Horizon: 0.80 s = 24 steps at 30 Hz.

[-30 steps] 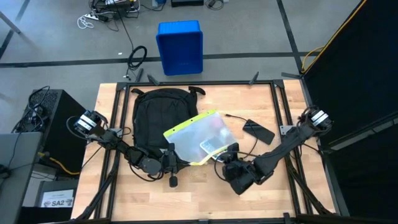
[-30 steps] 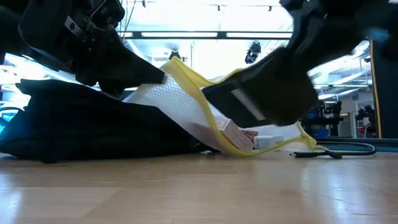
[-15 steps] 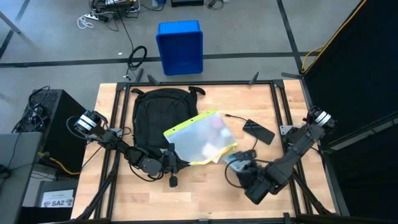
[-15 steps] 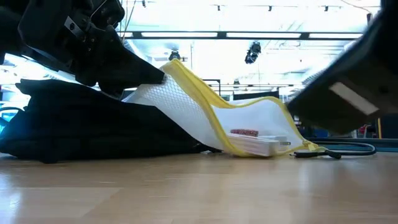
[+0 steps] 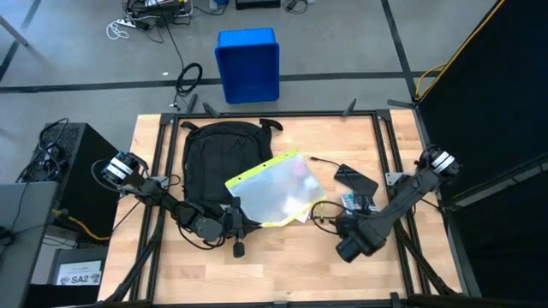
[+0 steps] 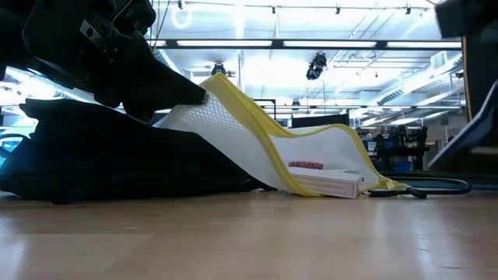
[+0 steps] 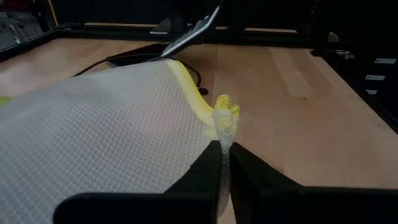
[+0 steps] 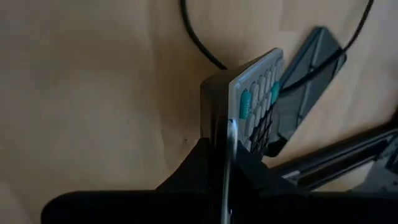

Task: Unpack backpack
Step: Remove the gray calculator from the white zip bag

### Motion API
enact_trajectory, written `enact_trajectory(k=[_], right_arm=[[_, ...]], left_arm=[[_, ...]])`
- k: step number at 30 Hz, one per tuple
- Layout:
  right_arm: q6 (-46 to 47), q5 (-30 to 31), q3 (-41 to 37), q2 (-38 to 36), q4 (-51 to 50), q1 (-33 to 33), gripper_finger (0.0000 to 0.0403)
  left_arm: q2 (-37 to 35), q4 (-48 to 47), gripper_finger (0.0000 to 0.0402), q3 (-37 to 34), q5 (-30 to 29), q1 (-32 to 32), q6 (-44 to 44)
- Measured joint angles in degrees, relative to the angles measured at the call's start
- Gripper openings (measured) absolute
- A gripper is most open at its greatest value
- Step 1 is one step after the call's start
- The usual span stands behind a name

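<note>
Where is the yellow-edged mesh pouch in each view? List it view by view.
High view: the pouch lies in the centre, overlapping the backpack.
Low view: centre, sloping down off the backpack.
Left wrist view: fills the left half.
Right wrist view: not in it.
Shared landmark: the left gripper pinching the pouch's corner.

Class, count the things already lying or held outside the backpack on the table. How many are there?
3. The mesh pouch lies against the backpack, pinched by the left claw; the dark phone rests beyond it; the right claw holds a blister pack of capsules. Others may be hidden inside.
</note>
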Motion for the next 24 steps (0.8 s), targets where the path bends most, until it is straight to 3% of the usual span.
enact_trajectory(k=[5, 16, 24], right_arm=[[0.33, 0.37, -4.72, 0.04, 3.94, -2.18, 0.0018], [2.65, 1.12, -4.68, 0.04, 3.54, -3.89, 0.0182], [2.59, 1.25, -2.31, 0.04, 3.72, -3.61, 0.0245]], left_arm=[[0.0, 0.0, 0.0, 0.0, 0.0, 0.0, 0.0], [0.0, -0.03, 0.0, 0.0, 0.02, 0.0, 0.0], [0.0, -0.02, 0.0, 0.0, 0.02, 0.0, -0.02]])
